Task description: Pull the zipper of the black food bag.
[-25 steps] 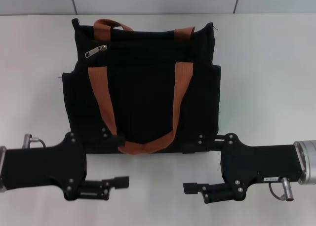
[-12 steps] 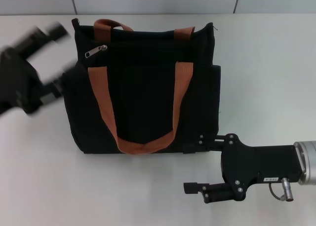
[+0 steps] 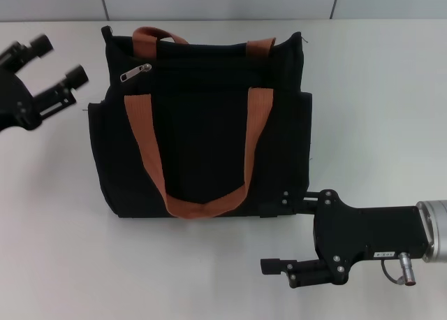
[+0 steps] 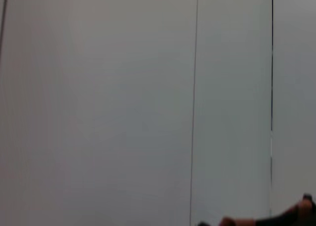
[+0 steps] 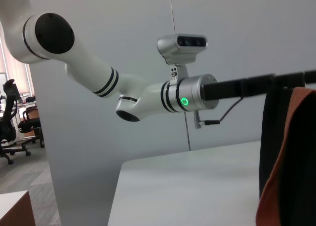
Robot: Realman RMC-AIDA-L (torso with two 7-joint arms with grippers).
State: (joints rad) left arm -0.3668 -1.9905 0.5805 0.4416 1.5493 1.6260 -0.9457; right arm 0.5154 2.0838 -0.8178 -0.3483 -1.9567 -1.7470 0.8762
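My left gripper (image 3: 59, 63) has swung up beside the boxy black fabric food bag (image 3: 202, 131), jaws spread, nearing the small silver zipper tab (image 3: 136, 73); right gripper (image 3: 274, 267) stays parked, jaws open.

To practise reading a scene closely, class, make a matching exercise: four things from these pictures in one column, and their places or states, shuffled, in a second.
Things:
1. zipper
2. left gripper
3. right gripper
4. handles

Places or states:
A. open, beside the black food bag at its far left corner
B. orange-brown webbing
C. near table edge, right of the bag
D. silver tab, bag's upper left

Pairs: 1-D, 2-A, 3-C, 4-B
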